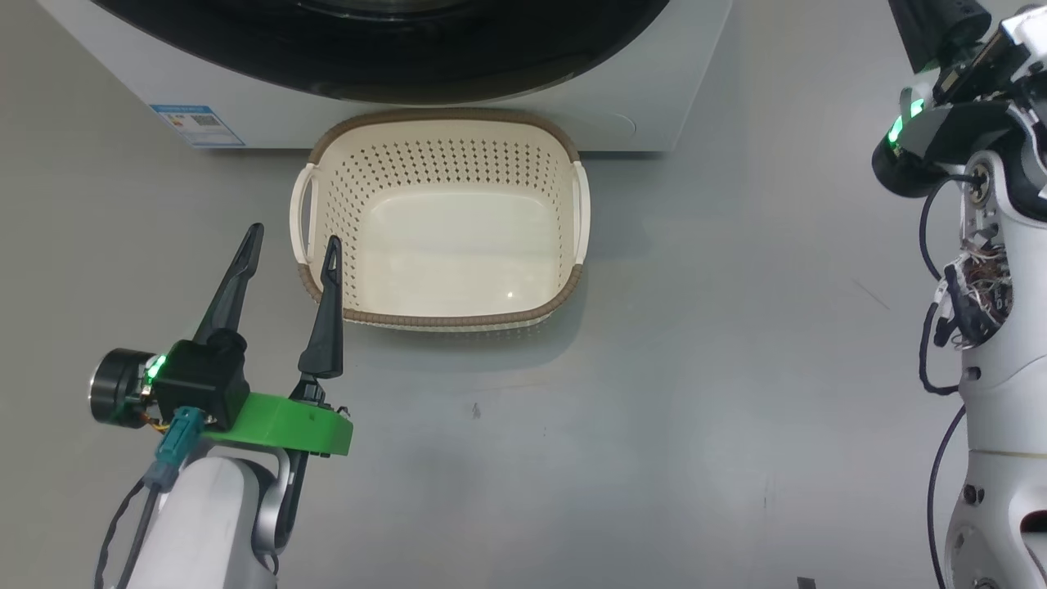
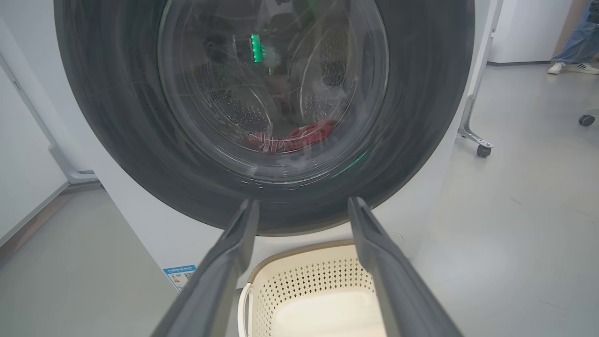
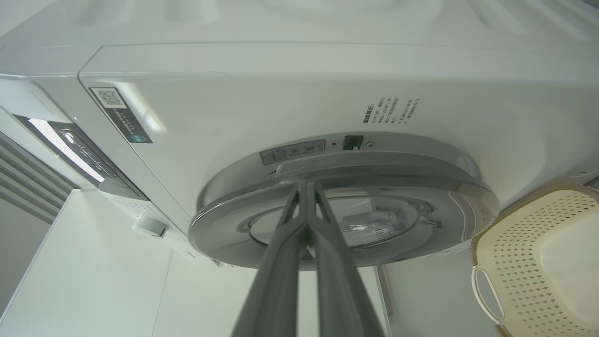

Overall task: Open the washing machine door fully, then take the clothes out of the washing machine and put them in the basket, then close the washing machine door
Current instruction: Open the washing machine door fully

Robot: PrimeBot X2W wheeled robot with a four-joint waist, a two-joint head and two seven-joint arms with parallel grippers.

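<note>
both pincers empty: right gripper [image 3: 306,186] fingers pressed together, tips at rim of the slightly open washing machine door [image 3: 458,206], maybe in its handle gap; left gripper [image 1: 294,236] spread wide beside the empty basket [image 1: 446,116]. clothes [image 2: 304,135] sit in the drum [image 2: 234,110]. risk: thin tips slip bc rim's glossy, door won't budge. smooth grey floor [image 1: 695,409], white walls [image 2: 28,140], person's feet [image 2: 571,68] far off.
</note>
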